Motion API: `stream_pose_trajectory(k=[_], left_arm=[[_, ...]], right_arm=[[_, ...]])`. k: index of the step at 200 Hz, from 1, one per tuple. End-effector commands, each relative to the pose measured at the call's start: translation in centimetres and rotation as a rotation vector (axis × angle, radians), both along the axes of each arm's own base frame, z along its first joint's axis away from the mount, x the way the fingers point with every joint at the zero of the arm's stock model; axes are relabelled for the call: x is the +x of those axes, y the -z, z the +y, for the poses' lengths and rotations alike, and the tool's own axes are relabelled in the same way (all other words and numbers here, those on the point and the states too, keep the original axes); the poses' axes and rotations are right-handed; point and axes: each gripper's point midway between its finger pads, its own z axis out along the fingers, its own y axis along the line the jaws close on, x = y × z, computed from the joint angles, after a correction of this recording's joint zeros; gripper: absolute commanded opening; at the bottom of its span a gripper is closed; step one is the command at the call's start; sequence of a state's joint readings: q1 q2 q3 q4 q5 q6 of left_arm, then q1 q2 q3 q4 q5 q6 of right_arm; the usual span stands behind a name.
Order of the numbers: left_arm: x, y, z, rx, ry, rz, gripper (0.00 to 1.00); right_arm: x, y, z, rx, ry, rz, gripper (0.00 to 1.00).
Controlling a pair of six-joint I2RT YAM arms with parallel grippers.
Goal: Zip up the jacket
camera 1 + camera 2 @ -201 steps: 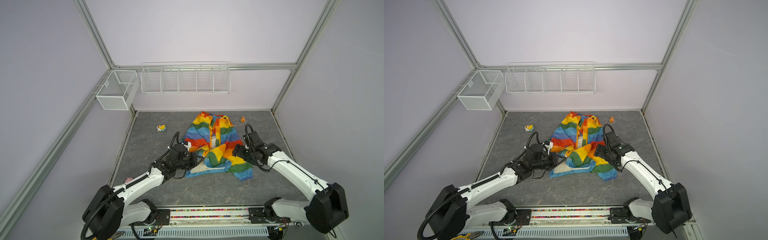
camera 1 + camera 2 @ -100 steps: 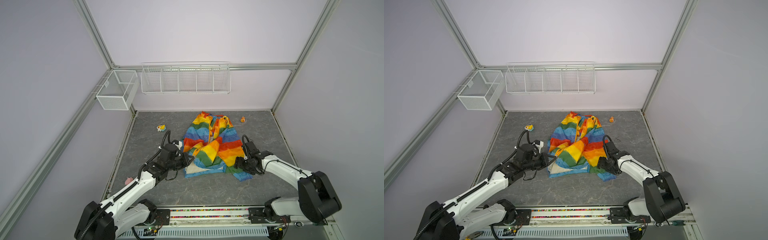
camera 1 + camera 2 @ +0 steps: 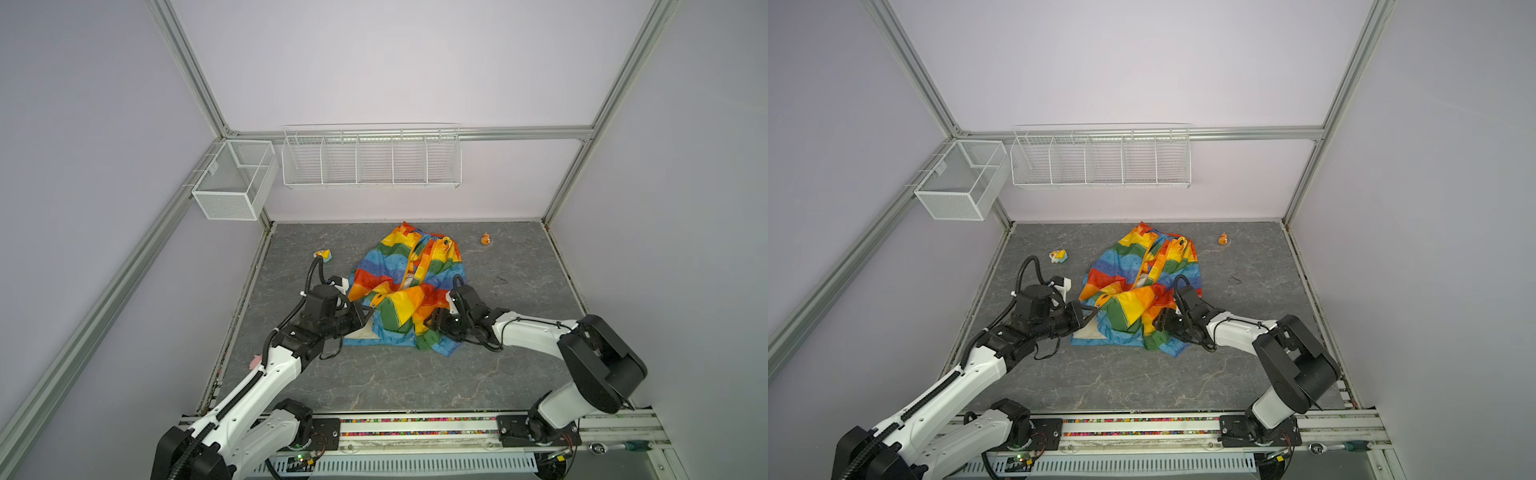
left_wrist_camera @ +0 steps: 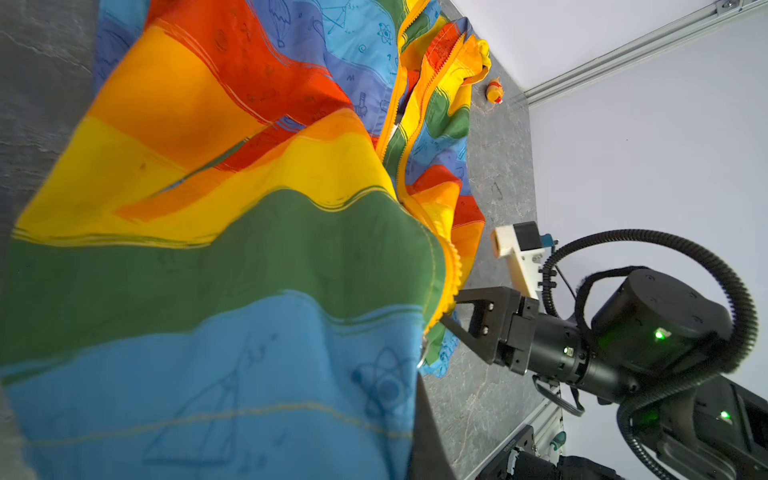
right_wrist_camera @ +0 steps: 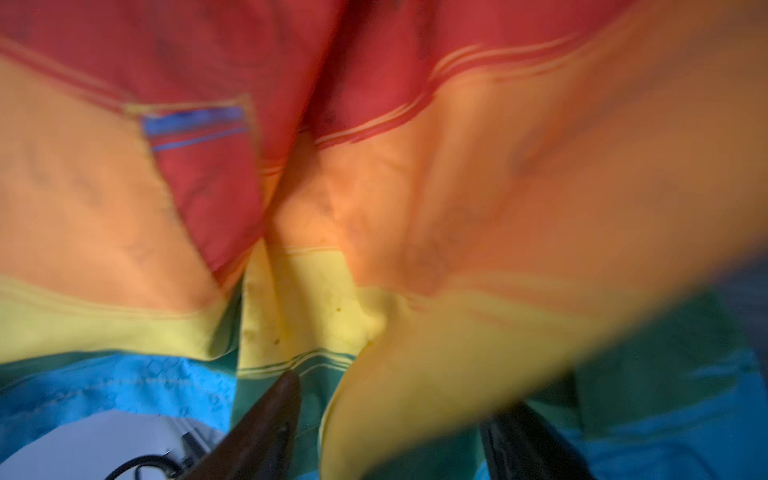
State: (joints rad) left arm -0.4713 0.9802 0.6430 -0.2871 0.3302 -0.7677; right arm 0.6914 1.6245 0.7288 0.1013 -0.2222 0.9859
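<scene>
The rainbow-striped jacket (image 3: 399, 274) (image 3: 1129, 270) lies crumpled in the middle of the grey floor, its orange-yellow zipper band open down the front. My left gripper (image 3: 368, 311) (image 3: 1094, 311) is shut on the jacket's lower left front edge and lifts a flap of it. That flap covers about the left half of the left wrist view, where the jacket (image 4: 249, 208) hides all but one dark finger (image 4: 426, 436). My right gripper (image 3: 430, 322) (image 3: 1160, 322) (image 4: 451, 309) presses into the lower right folds. In the right wrist view its fingers (image 5: 270, 419) stand apart with a yellow fold of the jacket (image 5: 374, 208) between them.
A yellow toy figure (image 3: 323, 253) lies left of the jacket and an orange one (image 3: 485, 239) at the back right. Two white wire baskets (image 3: 372, 156) (image 3: 232, 183) hang on the back and left walls. A pink scrap (image 3: 253, 361) lies at the floor's left edge.
My left gripper pulled the jacket's edge to the left, bunching the lower front. My right gripper dropped toward the front, pushed left into the folds, and its jaws narrowed.
</scene>
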Motion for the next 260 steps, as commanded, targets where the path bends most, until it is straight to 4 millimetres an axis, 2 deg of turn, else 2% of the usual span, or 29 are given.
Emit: stream_pose_trajectory(k=[1,13,18,32,44,57,80,107,124,135,151,164,182,196,228,260], left_arm=[[0.8,-1.4,-0.2,0.009,0.015,-0.043,0.0],[1.0,-1.1,-0.3,0.007,0.012,-0.038,0.0],[1.1,-1.1,-0.3,0.005,0.009,-0.039,0.0],[1.4,-1.0,-0.1,0.006,-0.004,-0.039,0.0],[1.6,-0.9,0.1,0.012,-0.017,-0.04,0.0],[1.9,-0.8,0.7,0.021,-0.036,-0.038,0.0],[2.3,-0.2,2.4,0.033,-0.095,-0.028,0.0],[2.7,0.7,3.9,0.027,-0.134,-0.002,0.0],[2.8,1.2,4.3,0.026,-0.14,0.015,0.0],[2.8,1.3,4.5,0.027,-0.142,0.018,0.0],[2.6,1.4,4.5,0.029,-0.143,0.022,0.0],[2.5,1.5,4.6,0.025,-0.145,0.023,0.0],[2.4,1.7,4.4,0.012,-0.142,0.029,0.0],[2.3,2.0,4.3,0.003,-0.142,0.037,0.0],[2.1,2.7,4.3,-0.003,-0.141,0.056,0.0],[2.0,3.0,4.2,-0.01,-0.142,0.063,0.0]], right_arm=[[-1.1,-0.1,5.5,0.131,-0.024,0.066,0.71],[-0.9,-1.5,9.0,0.183,-0.082,0.033,0.72],[-0.6,-2.8,10.9,0.213,-0.111,0.012,0.73],[-0.8,-4.3,14.5,0.268,-0.187,-0.009,0.73],[-0.9,-5.4,16.4,0.306,-0.233,-0.03,0.74],[-1.0,-6.4,16.7,0.319,-0.253,-0.063,0.76],[-1.2,-8.1,14.2,0.242,-0.265,-0.152,0.81],[-1.3,-12.1,10.4,0.128,-0.288,-0.291,0.86],[-0.5,-14.5,7.6,0.077,-0.272,-0.364,0.89],[0.6,-15.0,5.2,0.019,-0.236,-0.383,0.9],[3.7,-14.8,0.4,-0.086,-0.12,-0.363,0.92],[6.6,-14.4,-3.1,-0.108,-0.034,-0.337,0.91],[10.6,-13.7,-6.6,-0.112,0.057,-0.324,0.89],[13.6,-12.3,-8.3,-0.115,0.101,-0.295,0.88],[19.4,-9.0,-9.4,-0.033,0.159,-0.24,0.86],[23.3,-6.3,-8.1,0.057,0.174,-0.218,0.85]])
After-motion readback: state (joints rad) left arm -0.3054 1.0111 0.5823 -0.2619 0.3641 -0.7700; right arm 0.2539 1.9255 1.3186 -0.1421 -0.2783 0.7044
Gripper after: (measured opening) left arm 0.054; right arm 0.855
